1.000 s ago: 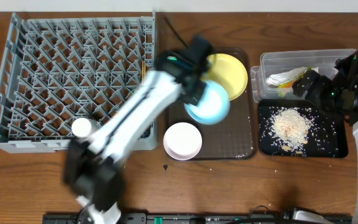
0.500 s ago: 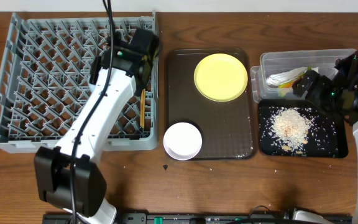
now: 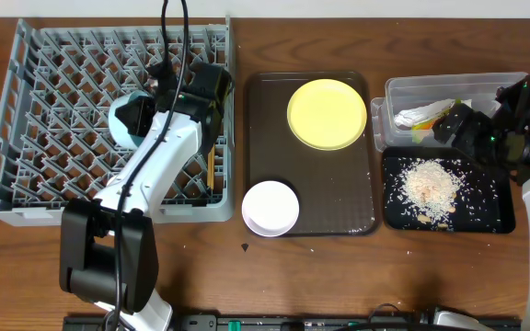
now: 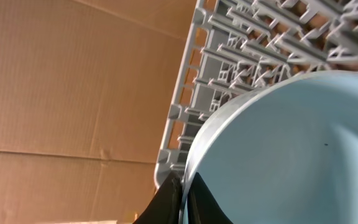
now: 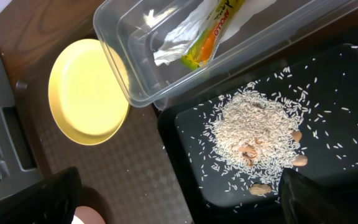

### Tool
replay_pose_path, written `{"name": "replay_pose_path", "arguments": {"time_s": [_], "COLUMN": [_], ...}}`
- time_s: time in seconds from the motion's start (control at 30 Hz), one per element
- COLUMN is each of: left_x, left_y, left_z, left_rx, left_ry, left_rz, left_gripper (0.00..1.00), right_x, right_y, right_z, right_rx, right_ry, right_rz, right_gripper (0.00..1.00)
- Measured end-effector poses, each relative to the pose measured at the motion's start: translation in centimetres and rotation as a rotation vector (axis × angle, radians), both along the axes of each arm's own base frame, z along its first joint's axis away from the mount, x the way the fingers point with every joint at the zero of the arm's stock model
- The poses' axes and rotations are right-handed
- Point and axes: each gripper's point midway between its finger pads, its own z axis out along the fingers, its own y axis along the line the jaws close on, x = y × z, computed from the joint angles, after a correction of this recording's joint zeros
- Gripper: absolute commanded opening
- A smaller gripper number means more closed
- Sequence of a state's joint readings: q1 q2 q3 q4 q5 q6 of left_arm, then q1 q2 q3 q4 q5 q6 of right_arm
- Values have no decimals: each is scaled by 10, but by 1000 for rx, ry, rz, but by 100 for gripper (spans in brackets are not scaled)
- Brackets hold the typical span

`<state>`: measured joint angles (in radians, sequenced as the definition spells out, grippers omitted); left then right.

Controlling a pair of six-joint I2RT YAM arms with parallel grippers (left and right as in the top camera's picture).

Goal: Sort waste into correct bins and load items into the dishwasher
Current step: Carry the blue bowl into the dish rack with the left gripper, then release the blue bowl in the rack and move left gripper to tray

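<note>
My left gripper (image 4: 184,198) is shut on the rim of the light blue bowl (image 4: 291,155) and holds it on edge over the grey dish rack (image 3: 63,101); the bowl shows in the overhead view (image 3: 125,118) too. My right gripper (image 5: 179,199) is open and empty above the black tray (image 3: 500,207) of rice scraps (image 3: 428,184). The clear tub (image 3: 403,90) holds the white napkin (image 3: 419,114) and the snack wrapper (image 5: 211,34). The yellow plate (image 3: 327,113) and white bowl (image 3: 270,208) sit on the brown tray (image 3: 339,198). Chopsticks (image 3: 212,165) lie in the rack.
The rack fills the table's left half, the brown tray the middle, the tub and black tray the right. The left arm stretches from the front edge over the rack. A small scrap (image 3: 246,246) lies on the wood in front of the brown tray.
My left arm has carried the blue bowl from the brown tray leftward over the rack. The white cup seen in the rack's front a second ago no longer shows. The right arm has not moved.
</note>
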<state>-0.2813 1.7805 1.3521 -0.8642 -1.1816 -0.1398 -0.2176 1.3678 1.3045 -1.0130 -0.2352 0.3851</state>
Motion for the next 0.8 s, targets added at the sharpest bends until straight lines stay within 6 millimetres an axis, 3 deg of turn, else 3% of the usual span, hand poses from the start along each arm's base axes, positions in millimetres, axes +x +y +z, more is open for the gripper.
{"name": "replay_pose_path", "arguments": {"time_s": [0.8], "left_x": [-11], "left_y": [-11], "left_z": [-16], "left_rx": [-37], "left_ry": [-10], "left_rz": [-1], "left_gripper": [8], "right_x": [0], "right_y": [0], "right_z": [0], "right_rx": [0], "right_ry": [0], "right_rz": [0], "right_gripper": [99]}}
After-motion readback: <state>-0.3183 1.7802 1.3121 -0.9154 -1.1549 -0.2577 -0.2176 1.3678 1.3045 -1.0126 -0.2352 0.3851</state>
